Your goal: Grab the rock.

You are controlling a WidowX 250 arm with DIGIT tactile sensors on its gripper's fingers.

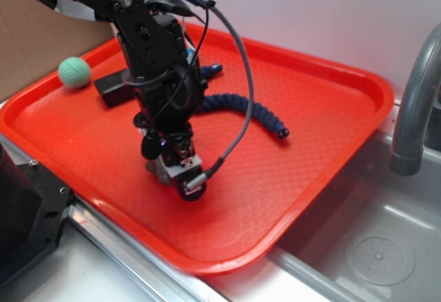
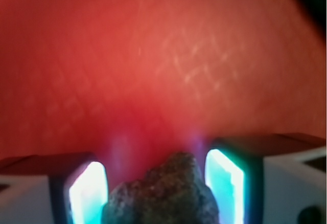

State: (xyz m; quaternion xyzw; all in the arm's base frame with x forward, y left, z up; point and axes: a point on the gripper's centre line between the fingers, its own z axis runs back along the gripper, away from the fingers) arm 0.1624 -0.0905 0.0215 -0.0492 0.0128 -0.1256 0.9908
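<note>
The rock (image 2: 163, 193) is a rough brownish-grey stone. In the wrist view it fills the gap between my two glowing pads (image 2: 88, 193) and touches both near the bottom edge. My gripper (image 2: 157, 183) is shut on it, low over the red tray (image 2: 153, 55). In the exterior view the gripper (image 1: 172, 178) points down at the middle of the tray (image 1: 296, 164). Only a grey bit of the rock (image 1: 157, 171) shows beside the fingers; the rest is hidden by the gripper.
A green ball (image 1: 74, 72) and a black block (image 1: 117, 88) lie at the tray's far left. A dark blue rope (image 1: 248, 109) curves behind the arm. A grey faucet (image 1: 413, 102) and the sink basin (image 1: 379, 254) are to the right.
</note>
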